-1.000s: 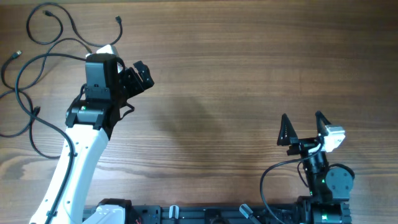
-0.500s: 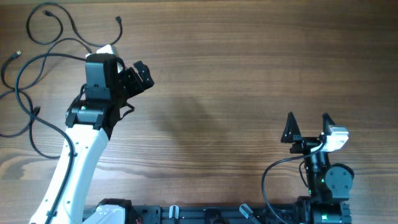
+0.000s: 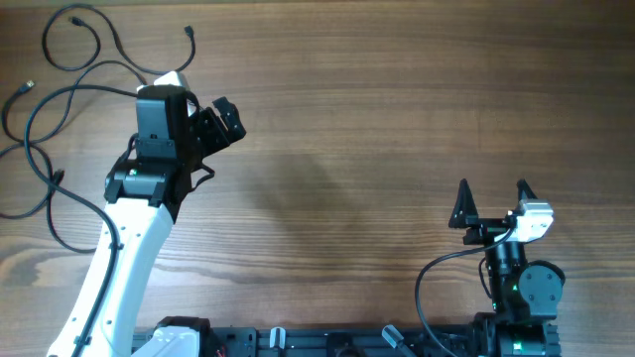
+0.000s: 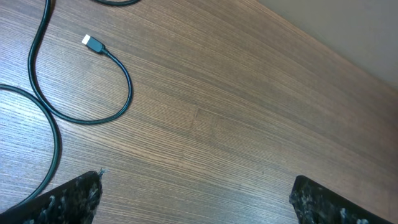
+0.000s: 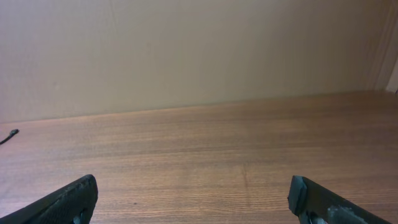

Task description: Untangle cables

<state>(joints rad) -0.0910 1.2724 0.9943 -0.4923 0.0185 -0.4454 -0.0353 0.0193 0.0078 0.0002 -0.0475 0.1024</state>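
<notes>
Both claws gape, empty: left gripper (image 3: 223, 119) beside the loose cables (image 3: 60, 94) at the table's (image 3: 397, 119) far-left corner, right gripper (image 3: 493, 196) well apart. Left wrist: spread fingers (image 4: 68, 196), 1 silver-tipped plug (image 4: 91, 42) ahead. Right wrist: parted fingers (image 5: 74, 196), 1 cable end (image 5: 9, 133) at far left.

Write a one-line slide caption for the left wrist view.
Left gripper, fingers spread, above a wooden table; a black cable curls at left, ending in a silver-tipped plug.
</notes>
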